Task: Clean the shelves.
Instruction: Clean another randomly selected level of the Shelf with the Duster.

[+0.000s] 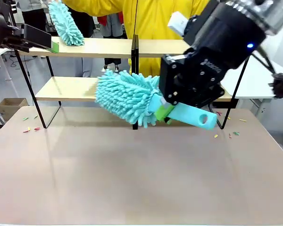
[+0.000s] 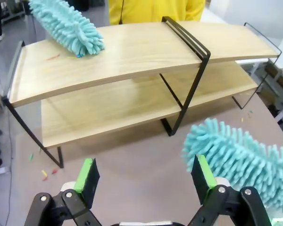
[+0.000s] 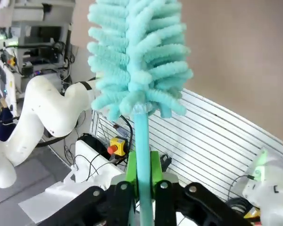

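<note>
The shelves (image 1: 80,47) stand at the table's far side, two light-wood boards on a black frame (image 2: 132,52). My right gripper (image 1: 163,112) is shut on the handle of a teal fluffy duster (image 1: 127,96), whose head hangs in front of the lower board, across the central upright. In the right wrist view the green pads clamp the handle (image 3: 142,141) below the head (image 3: 137,56). A second teal duster (image 1: 66,23) rests tip-down on the upper board's left end (image 2: 68,28). My left gripper (image 1: 49,44) hovers open beside that end, nothing between its fingers (image 2: 87,175).
A person in yellow (image 1: 151,19) stands behind the shelves. Small coloured scraps lie on the beige tabletop at the left (image 1: 30,128) and right (image 1: 231,134). A cardboard box (image 1: 12,106) sits on the floor at left. The table's near half is bare (image 1: 132,179).
</note>
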Available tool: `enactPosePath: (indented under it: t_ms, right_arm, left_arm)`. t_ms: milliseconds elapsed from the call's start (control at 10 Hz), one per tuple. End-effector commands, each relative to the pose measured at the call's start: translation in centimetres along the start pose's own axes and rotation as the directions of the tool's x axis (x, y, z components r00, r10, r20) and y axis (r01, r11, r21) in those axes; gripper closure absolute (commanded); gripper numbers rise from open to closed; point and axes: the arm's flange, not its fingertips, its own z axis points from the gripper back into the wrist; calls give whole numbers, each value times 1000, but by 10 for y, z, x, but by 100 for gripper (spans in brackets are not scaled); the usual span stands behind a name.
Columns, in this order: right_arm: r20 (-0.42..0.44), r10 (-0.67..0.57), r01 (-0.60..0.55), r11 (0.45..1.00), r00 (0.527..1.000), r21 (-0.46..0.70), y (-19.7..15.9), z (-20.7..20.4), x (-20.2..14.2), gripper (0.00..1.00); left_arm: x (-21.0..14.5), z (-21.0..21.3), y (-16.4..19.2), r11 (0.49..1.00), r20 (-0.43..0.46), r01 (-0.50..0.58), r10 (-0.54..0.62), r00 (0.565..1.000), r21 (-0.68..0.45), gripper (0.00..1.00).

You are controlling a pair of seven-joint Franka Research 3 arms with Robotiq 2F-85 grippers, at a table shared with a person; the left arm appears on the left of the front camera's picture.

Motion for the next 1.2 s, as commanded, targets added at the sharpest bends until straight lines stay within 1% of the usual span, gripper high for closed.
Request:
enactPosePath:
  t_ms: [0, 100, 200, 300, 400, 500, 600, 700, 800, 900, 1000, 1100]
  right_arm:
    - [-65, 15, -14, 1000, 998, 19, 19, -7, 33, 88]
    - [0, 0, 0, 1000, 1000, 0, 0, 0, 0, 88]
    - [17, 32, -33, 997, 999, 73, -14, 13, 20, 88]
    - [42, 60, -64, 990, 997, 125, -45, 45, 23, 88]
    - [78, 69, -82, 980, 995, 180, -83, 86, 11, 88]
    - [112, 75, -103, 960, 991, 260, -125, 133, -8, 88]
    - [127, 145, -179, 931, 981, 318, -170, 185, -33, 88]
    - [170, 208, -260, 876, 963, 405, -202, 225, -58, 88]
    - [250, 261, -353, 806, 932, 475, -225, 259, -81, 88]
    - [268, 321, -415, 767, 909, 489, -246, 278, -101, 88]
    - [272, 318, -414, 771, 908, 483, -267, 284, -116, 88]
    - [305, 289, -409, 774, 907, 483, -286, 278, -125, 88]
  left_arm:
    - [0, 0, 0, 1000, 1, 0, 0, 1000, -2, 0]
    - [0, 0, 0, 1000, 1, 0, 0, 1000, -2, 0]
    - [0, 0, 0, 1000, 1, 0, 0, 1000, -2, 0]
    - [0, 0, 0, 1000, 1, 0, 0, 1000, -2, 0]
    - [0, 0, 0, 1000, 1, 0, 0, 1000, -2, 0]
    - [0, 0, 0, 1000, 1, 0, 0, 1000, -2, 0]
    - [0, 0, 0, 1000, 1, 0, 0, 1000, -2, 0]
    - [0, 0, 0, 1000, 1, 0, 0, 1000, -2, 0]
    - [0, 0, 0, 1000, 1, 0, 0, 1000, -2, 0]
    - [0, 0, 0, 1000, 1, 0, 0, 1000, -2, 0]
    - [0, 0, 0, 1000, 1, 0, 0, 1000, -2, 0]
    - [0, 0, 0, 1000, 1, 0, 0, 1000, -2, 0]
